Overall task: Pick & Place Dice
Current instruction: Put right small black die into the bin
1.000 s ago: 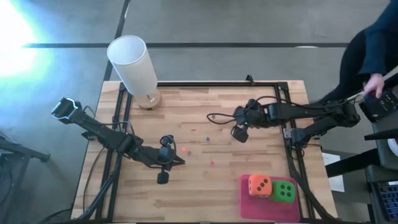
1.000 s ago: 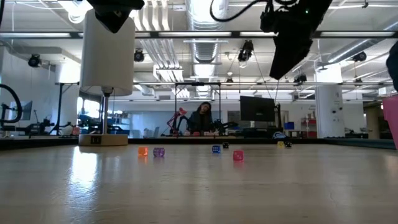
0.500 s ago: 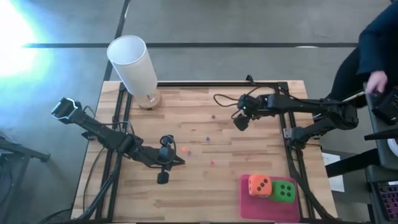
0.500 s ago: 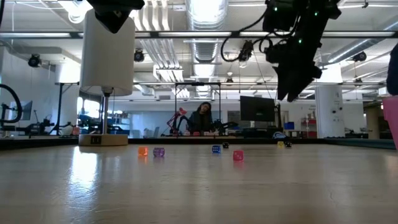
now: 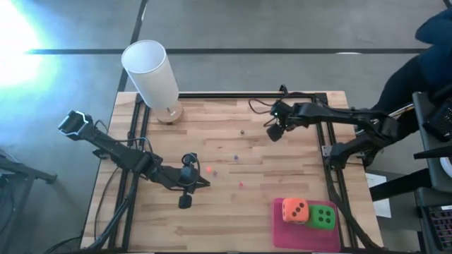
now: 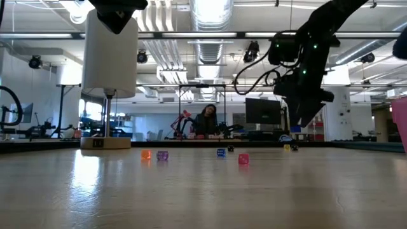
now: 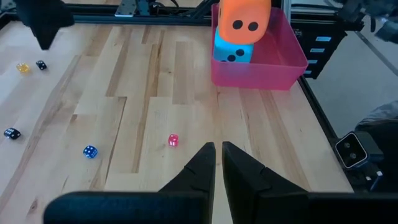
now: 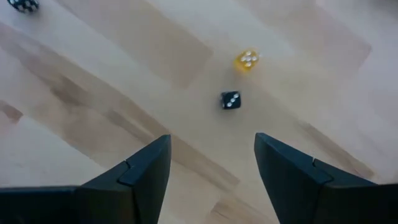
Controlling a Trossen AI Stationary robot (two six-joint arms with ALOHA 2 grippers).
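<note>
My right gripper [image 5: 274, 132] hangs above the worktop [image 5: 212, 219] far side, fingers apart, holding nothing; a black die [image 8: 230, 100] and a yellow die [image 8: 247, 60] lie below it. My left gripper [image 7: 217, 152] is nearly closed, empty. Orange die [image 5: 294, 209] and green die [image 5: 323, 216] sit in the pink tray [image 5: 282, 229].

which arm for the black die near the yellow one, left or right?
Right, probably. Its end effector hangs open right over the black die and the yellow die, fingers still well above the table. The left end effector is shut, nearer the red die.
</note>
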